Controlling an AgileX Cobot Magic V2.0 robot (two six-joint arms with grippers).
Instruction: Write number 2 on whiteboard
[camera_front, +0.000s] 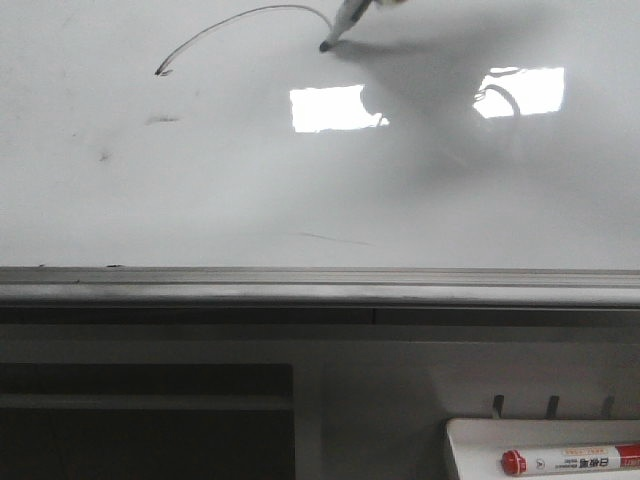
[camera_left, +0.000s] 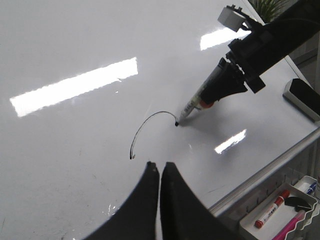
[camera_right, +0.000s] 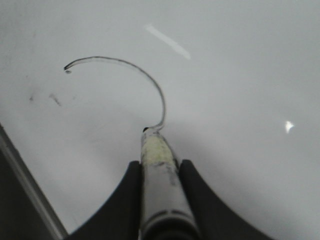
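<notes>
While only the top loop of the number 2 (camera_front: 250, 22) was down, most risk lay ahead. Nearest, tray (camera_front: 480, 440) w/ red-capped marker (camera_front: 570, 461), unused. Grey rail (camera_front: 300, 285), then whiteboard (camera_front: 300, 170). L gripper (camera_left: 160, 172) pressed together, empty, idle near arc start. R gripper (camera_right: 160, 172) clamped on marker (camera_right: 159, 165), tip touching board at arc end. Could skip if pressure eased on diagonal; could slip in grip, wobble stroke.

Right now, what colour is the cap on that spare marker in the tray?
Red, clearest in the front view: spare marker in the tray.
</notes>
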